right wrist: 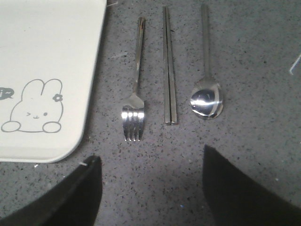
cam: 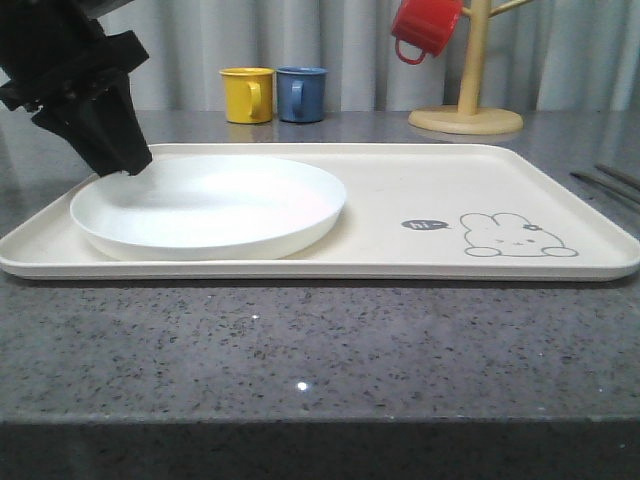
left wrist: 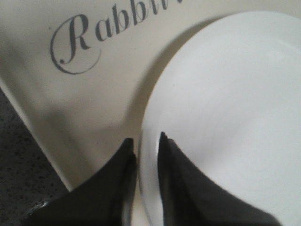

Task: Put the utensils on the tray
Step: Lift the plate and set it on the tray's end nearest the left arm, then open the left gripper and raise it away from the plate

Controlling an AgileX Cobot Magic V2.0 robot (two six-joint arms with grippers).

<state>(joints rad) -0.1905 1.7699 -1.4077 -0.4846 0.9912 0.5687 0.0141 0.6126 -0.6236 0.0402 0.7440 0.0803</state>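
Observation:
A fork [right wrist: 135, 101], a pair of chopsticks [right wrist: 169, 70] and a spoon [right wrist: 206, 96], all shiny silver, lie side by side on the grey stone table just off the cream tray's [right wrist: 51, 47] rabbit corner. My right gripper [right wrist: 151, 153] hovers open above bare table near their heads, holding nothing. On the left half of the tray [cam: 430, 190] rests a round white plate [cam: 210, 205]. My left gripper [cam: 135, 168] is down at the plate's far left rim. Its fingers [left wrist: 174, 169] straddle that rim [left wrist: 147, 139] and are closed on it.
A yellow mug [cam: 247, 95] and a blue mug [cam: 301, 94] stand behind the tray. A wooden mug tree [cam: 465, 118] with a red mug [cam: 425, 27] hanging on it is at the back right. Thin utensil handles [cam: 610, 182] show at the right edge.

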